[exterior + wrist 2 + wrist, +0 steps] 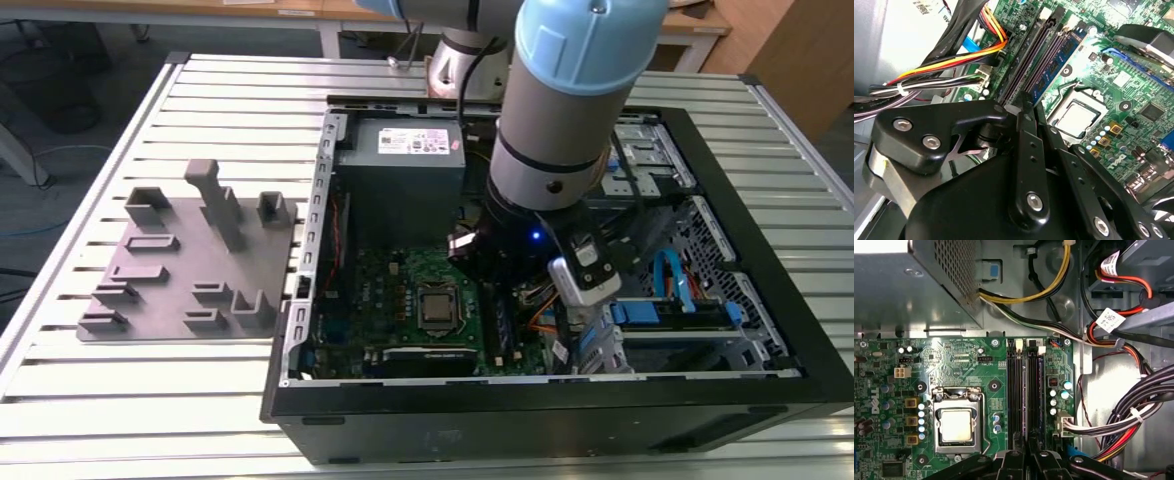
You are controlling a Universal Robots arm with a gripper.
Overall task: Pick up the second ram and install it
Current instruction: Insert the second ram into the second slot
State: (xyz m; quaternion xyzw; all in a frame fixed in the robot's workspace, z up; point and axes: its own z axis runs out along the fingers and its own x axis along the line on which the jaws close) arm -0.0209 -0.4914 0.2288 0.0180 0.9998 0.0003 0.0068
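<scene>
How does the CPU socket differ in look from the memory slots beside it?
The CPU socket is roughly square with a silvery metal top; the memory slots are long, narrow and dark. The socket is single; the slots are several parallel strips. The gripper is at the slots' end, not the socket. Both sit on the green motherboard.

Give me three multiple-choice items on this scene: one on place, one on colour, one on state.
1. The gripper is:
A over the fixture plate
B over the memory slots
C outside the case

2. The motherboard is:
A green
B red
C white

3. The CPU socket is:
A under a fan
B wrapped in foil
C uncovered

Answers:
1. B, the first wrist view shows the gripper above the slots beside the socket.
2. A, the board is green in every view.
3. C, its silver top shows bare.
</scene>
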